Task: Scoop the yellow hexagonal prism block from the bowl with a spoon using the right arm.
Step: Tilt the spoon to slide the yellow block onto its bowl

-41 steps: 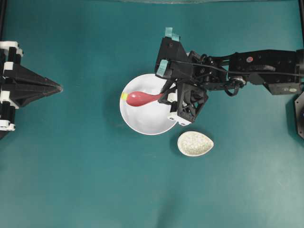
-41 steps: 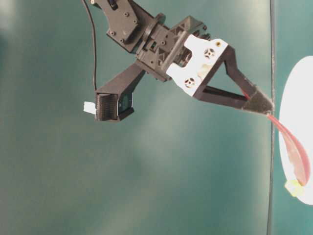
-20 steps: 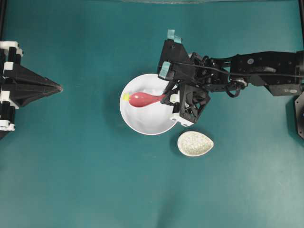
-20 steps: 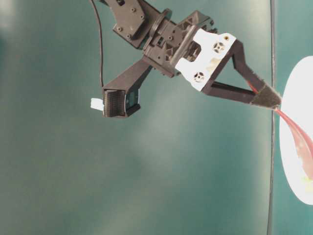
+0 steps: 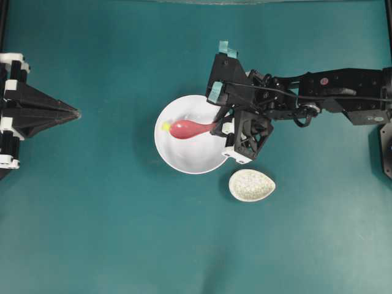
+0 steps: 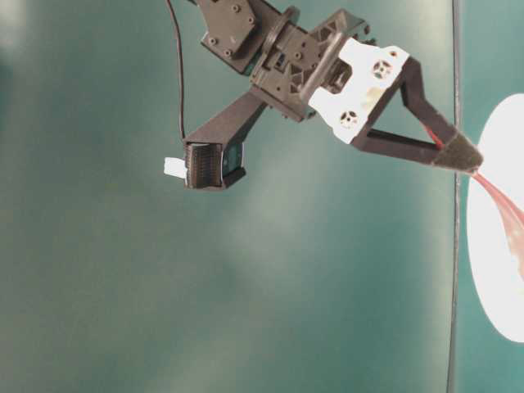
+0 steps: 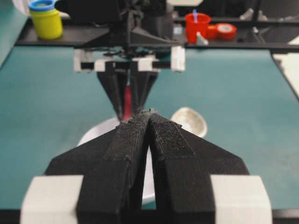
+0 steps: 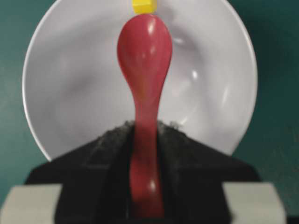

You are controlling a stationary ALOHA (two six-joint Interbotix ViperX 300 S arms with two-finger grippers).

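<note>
Lying beyond pincer [image 8: 145, 140] (spoon-tip): block [image 8: 142, 6]

The table [image 5: 110, 214] is plain dark teal. The bowl [image 5: 184, 156] is white and the spoon [image 5: 187, 128] is glossy pink-red. The tiny block [image 5: 165, 127] is bright yellow. The spoon rest [image 5: 252, 185] looks beige with fine speckles, probably grey.

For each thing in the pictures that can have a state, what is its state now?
Right tool: shut on the spoon's handle.
Left tool: shut, holds nothing.
Spoon: held, scoop over the bowl.
Yellow block: in the bowl at the spoon's tip, not in the scoop.
Bowl: upright on the table.
Spoon rest: empty, beside the bowl.
</note>
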